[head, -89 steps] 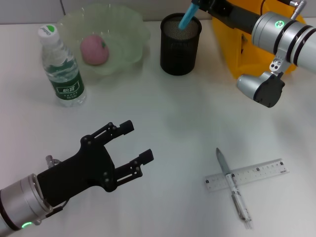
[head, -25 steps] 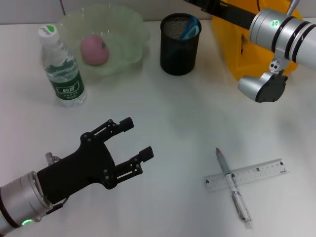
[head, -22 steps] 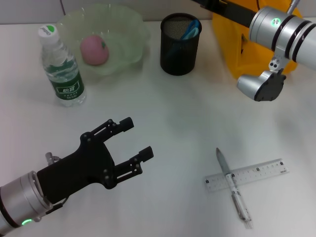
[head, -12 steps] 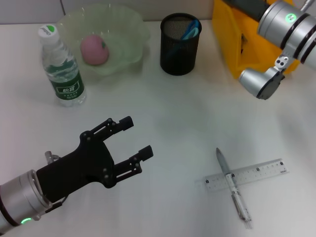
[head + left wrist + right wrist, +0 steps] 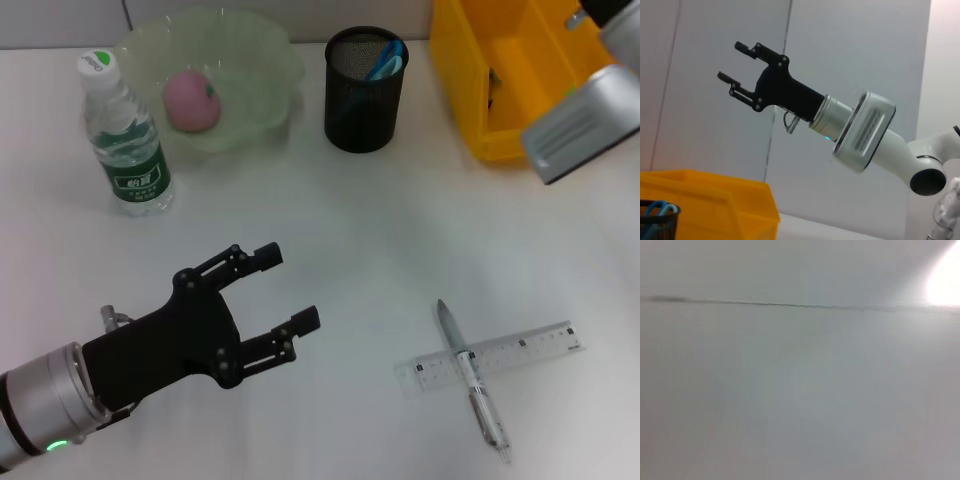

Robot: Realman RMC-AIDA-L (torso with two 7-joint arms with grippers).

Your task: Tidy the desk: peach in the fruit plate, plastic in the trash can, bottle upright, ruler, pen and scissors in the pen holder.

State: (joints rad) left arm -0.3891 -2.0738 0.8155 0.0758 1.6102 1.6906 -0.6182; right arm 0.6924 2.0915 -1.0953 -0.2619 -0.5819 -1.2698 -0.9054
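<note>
The left gripper hovered open and empty above the table. The pen lay crossed over the ruler, well off to its right. The right gripper, raised high, was open too. Best lift the pen first, gripping mid-barrel, then carry it to the holder beyond.

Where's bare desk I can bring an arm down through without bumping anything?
Bare desk runs across the middle, bordered by the pen holder behind, the left gripper in front and the crossed pen and ruler toward the right. The back row is crowded: bottle, fruit plate, pen holder, yellow bin.
</note>
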